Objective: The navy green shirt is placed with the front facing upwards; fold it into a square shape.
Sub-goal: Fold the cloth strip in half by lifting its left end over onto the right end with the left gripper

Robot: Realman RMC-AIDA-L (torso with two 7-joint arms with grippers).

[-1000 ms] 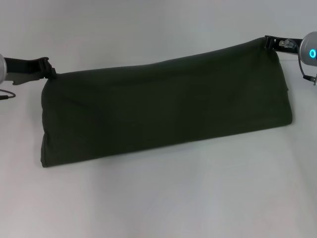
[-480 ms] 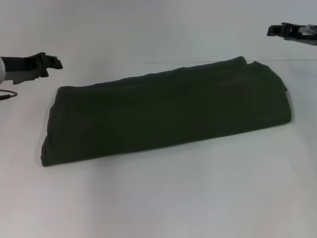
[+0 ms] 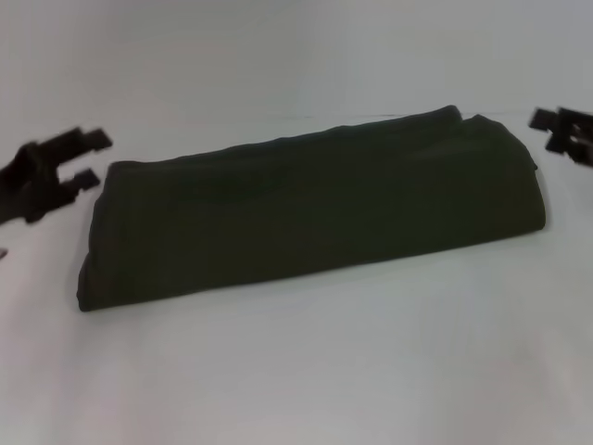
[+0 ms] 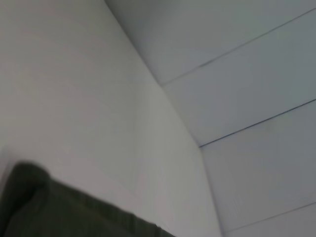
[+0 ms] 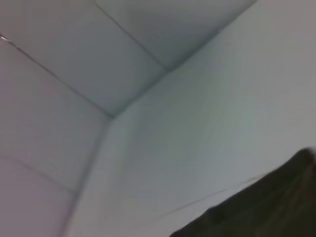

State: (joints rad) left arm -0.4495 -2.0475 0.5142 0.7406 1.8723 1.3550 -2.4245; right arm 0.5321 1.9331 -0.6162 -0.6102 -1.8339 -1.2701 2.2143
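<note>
You see the shirt (image 3: 310, 209) lying folded in a long band on the bench (image 3: 324, 371). The left pincer (image 3: 91, 159) and right pincer (image 3: 547, 130) flank its ends, both open, empty, clear of the cloth.

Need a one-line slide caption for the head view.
Dark green shirt folded into a long band on the white table, left gripper and right gripper open beside its ends.
</note>
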